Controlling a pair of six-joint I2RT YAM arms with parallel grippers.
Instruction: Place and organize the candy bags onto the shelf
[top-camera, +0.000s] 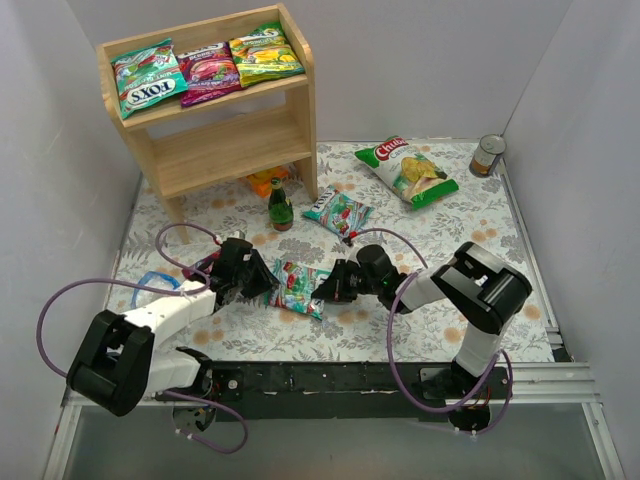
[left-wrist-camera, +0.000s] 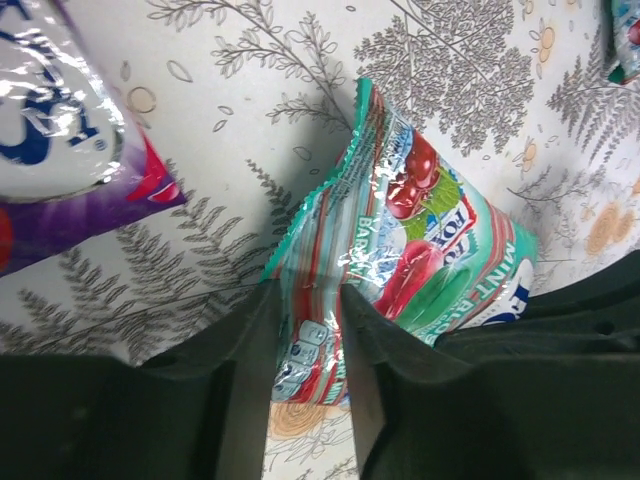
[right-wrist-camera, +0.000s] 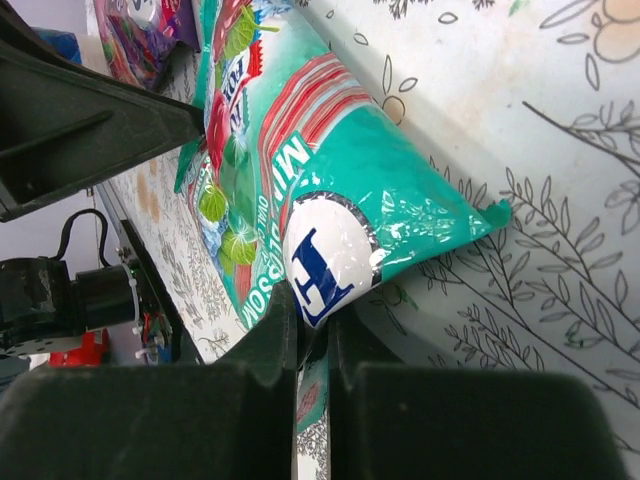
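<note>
The teal FOX'S MINT bag (top-camera: 298, 287) is pinched by right end effector (top-camera: 322, 291)

Three candy bags (top-camera: 205, 70) are filling the shelf's (top-camera: 306, 120) top tier; its lower tier (top-camera: 235, 152) is lying open from the front. A green bottle (top-camera: 280, 207) is standing just before the right leg, a teal candy bag (top-camera: 338, 213) lying near it, narrowing that approach.

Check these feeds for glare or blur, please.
Top external: evenly lit, sharp, soft shadows only. Left wrist: foil glare streaks the teal bag; the purple bag at top left looks soft and glary. Right wrist: bright highlight on the teal bag, foreground dark.
</note>
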